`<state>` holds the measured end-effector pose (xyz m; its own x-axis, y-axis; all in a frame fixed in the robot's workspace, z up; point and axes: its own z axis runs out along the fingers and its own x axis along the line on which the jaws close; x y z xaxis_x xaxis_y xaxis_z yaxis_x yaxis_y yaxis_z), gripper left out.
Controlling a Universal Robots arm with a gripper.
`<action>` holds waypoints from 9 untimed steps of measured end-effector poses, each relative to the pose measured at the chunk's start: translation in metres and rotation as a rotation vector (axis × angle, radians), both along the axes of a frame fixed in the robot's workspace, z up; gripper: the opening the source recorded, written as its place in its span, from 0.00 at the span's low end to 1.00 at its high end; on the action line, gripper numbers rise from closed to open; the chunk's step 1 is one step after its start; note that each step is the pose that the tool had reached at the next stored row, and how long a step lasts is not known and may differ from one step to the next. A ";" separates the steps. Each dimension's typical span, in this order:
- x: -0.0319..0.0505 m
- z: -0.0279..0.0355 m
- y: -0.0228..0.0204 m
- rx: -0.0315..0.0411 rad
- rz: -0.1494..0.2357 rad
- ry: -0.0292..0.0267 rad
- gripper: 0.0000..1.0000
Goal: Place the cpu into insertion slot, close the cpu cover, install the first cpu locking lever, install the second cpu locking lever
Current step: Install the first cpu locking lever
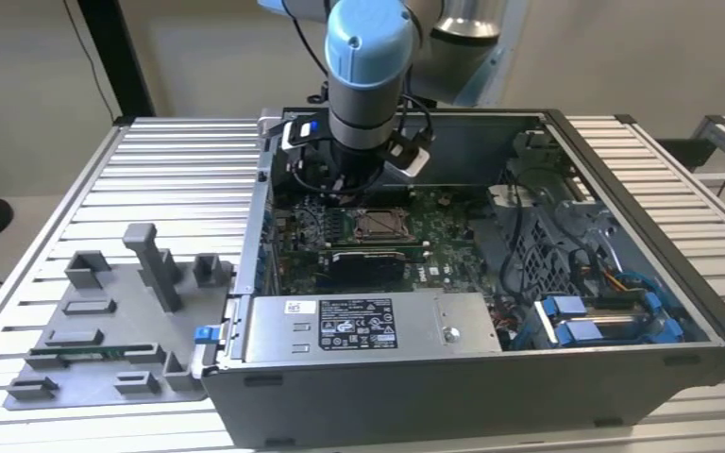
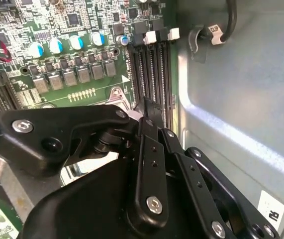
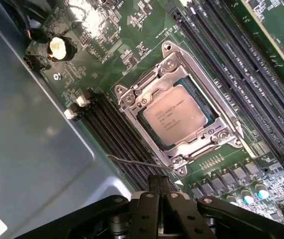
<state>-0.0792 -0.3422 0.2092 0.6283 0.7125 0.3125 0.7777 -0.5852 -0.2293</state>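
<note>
While the cpu sits framed by the cpu cover, claw clenched, empty, just beside it

Bright, even light. In the first wrist view the cpu gleams softly (a dull sheen); glare whitens the circuit board well away from it.

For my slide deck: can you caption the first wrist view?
Cpu lies under the closed cover on the green board, with the shut pincer hovering near.
</note>
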 end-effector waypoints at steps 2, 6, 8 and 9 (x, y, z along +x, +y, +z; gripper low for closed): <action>0.0001 -0.0014 0.0000 0.0021 0.000 -0.0024 0.00; 0.0000 -0.0028 0.0000 0.0029 0.000 -0.0036 0.00; 0.0001 -0.0032 0.0000 0.0030 0.000 -0.0036 0.00; 0.0002 -0.0035 0.0000 0.0031 0.000 -0.0036 0.00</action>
